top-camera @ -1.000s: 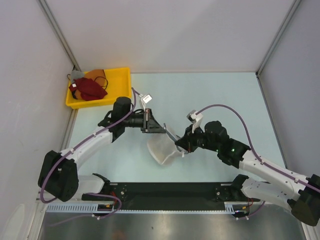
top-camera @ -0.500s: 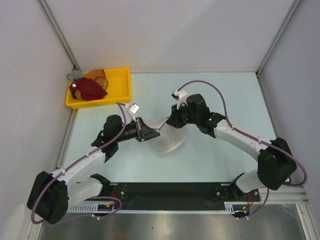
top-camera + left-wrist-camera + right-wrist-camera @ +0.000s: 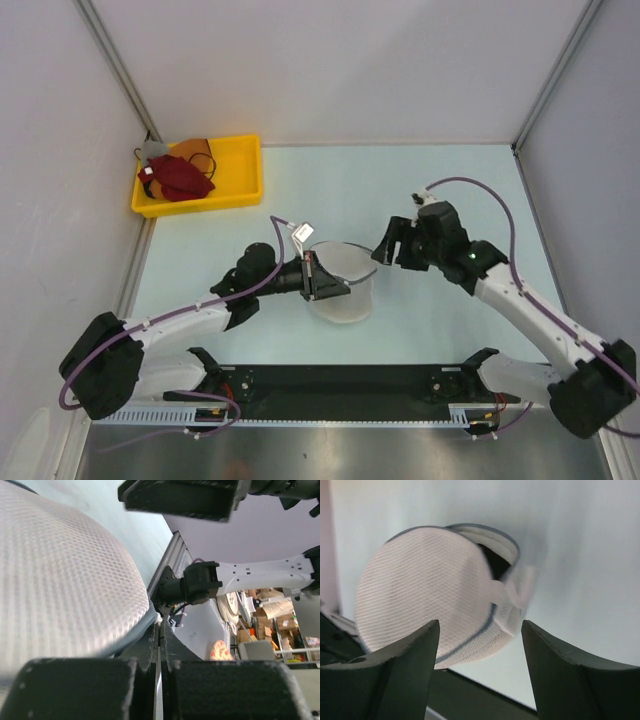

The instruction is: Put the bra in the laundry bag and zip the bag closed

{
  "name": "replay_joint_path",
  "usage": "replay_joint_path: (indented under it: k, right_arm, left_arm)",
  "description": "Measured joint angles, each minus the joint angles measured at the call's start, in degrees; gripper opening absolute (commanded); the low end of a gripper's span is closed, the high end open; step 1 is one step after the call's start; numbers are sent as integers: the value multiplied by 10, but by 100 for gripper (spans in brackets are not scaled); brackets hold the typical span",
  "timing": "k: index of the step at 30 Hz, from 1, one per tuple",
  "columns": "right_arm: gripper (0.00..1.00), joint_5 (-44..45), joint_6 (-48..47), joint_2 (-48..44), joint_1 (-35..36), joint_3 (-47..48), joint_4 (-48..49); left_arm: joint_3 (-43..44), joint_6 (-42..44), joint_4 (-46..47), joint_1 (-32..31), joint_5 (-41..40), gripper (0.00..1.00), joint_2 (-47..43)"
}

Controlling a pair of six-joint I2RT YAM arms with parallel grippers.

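The left gripper [image 3: 325, 279] is pinched shut on the dark wire rim of the laundry bag [image 3: 348, 298], its fingers [image 3: 80, 690] pressed together with the rim edge running out from between their tips. The bag hangs straight off those fingertips and bulges away to their left as a white mesh dome. It is round, so it has no real long axis. It is tipped up on its edge rather than lying flat, with one domed face turned toward the right gripper [image 3: 381, 250]. Whether its lower edge touches the table [image 3: 450, 180] cannot be told. On the side farthest from the left fingers the two halves stand a little apart, showing a dark gap. A white tab [image 3: 520, 587] sticks out beside that gap, too blurred to read. Just beyond that side, the right gripper has its fingers spread wide with nothing between them, and the bag sits ahead of their tips without touching. Well behind the left arm, in the far corner, a yellow bin [image 3: 247, 160] holds a dark red cloth [image 3: 180, 178].
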Motion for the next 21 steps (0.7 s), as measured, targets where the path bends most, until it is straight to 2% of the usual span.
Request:
replay_joint_path:
  k: [3, 8, 10, 14, 17, 21]
  right_arm:
    - [73, -21, 86, -85, -12, -60, 1]
    - [73, -59, 273, -207, 12, -189, 23]
    - [73, -50, 353, -255, 39, -226, 21]
    - [72, 4, 465, -335, 97, -242, 19]
    - [69, 24, 515, -344, 109, -243, 48]
    - [61, 31, 553, -284, 120, -251, 92]
  left_arm:
    - [0, -9, 18, -25, -6, 0, 14]
    - [0, -15, 44, -54, -16, 0, 39]
    - [0, -19, 50, -60, -17, 0, 47]
    - [0, -21, 61, -68, -17, 0, 58]
    - [0, -24, 67, -72, -17, 0, 62]
    - [0, -24, 73, -82, -19, 0, 68]
